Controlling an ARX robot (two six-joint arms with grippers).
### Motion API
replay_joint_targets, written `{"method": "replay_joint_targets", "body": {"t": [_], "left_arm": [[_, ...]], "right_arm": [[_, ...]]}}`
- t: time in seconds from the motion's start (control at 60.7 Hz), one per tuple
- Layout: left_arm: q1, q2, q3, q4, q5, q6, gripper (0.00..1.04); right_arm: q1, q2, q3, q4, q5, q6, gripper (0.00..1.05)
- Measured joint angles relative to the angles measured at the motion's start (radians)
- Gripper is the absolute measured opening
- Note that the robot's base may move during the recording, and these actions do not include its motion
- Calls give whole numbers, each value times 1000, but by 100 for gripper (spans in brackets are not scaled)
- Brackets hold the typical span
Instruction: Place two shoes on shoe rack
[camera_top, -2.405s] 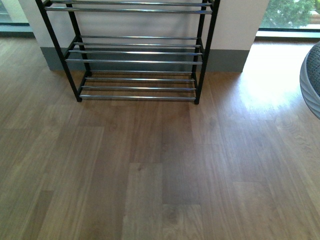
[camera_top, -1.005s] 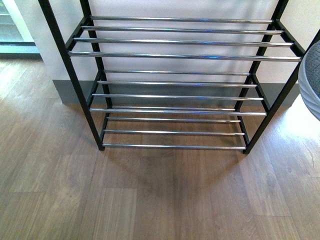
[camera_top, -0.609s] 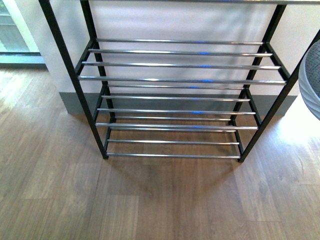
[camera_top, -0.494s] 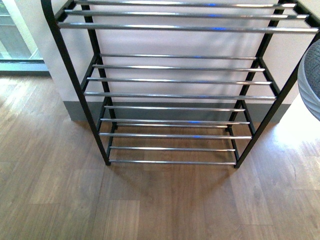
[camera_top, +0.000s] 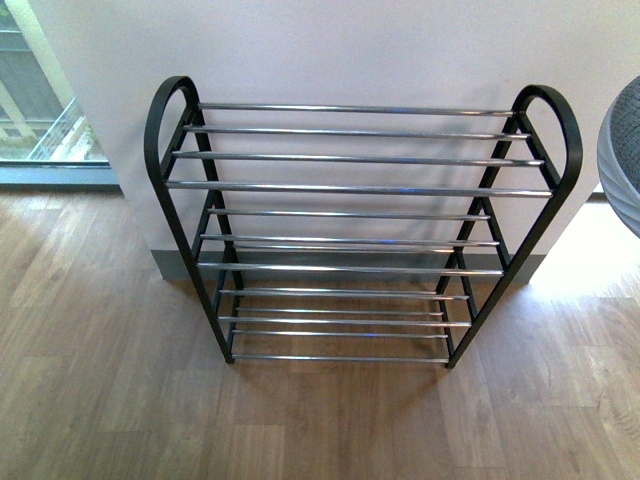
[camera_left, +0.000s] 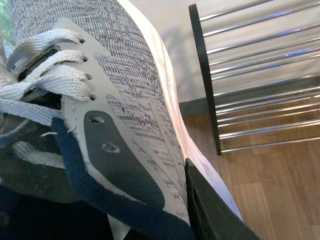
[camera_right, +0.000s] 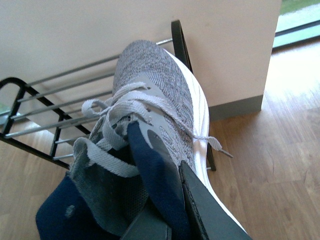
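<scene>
the front camera stands back, looking forward and down on the whole shoe rack (camera_top: 360, 187) at the wall. the left wrist camera sits tight over a grey knit sneaker (camera_left: 130, 75), the right over the other sneaker (camera_right: 150, 85), both facing along the shoe to that same rack.

The left gripper (camera_left: 165, 196) is clamped on a grey knit sneaker (camera_left: 135, 75), one dark finger (camera_left: 215, 211) flat against its white sole. The right gripper (camera_right: 169, 192) grips the second sneaker (camera_right: 155, 85), pinching its collar between both fingers (camera_right: 205, 212).
</scene>
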Motion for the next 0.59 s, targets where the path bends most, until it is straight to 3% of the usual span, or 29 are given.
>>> {"method": "replay_joint_targets", "body": {"t": [0.428, 0.511, 0.593], "left_arm": [[0, 0, 0, 0, -1, 0, 2], [0, 0, 0, 0, -1, 0, 2], [0, 0, 0, 0, -1, 0, 2]], "right_arm": [[0, 0, 0, 0, 0, 0, 1], [3, 18, -33, 152, -58, -43, 1], [42, 62, -11, 228, -42, -44, 1]]}}
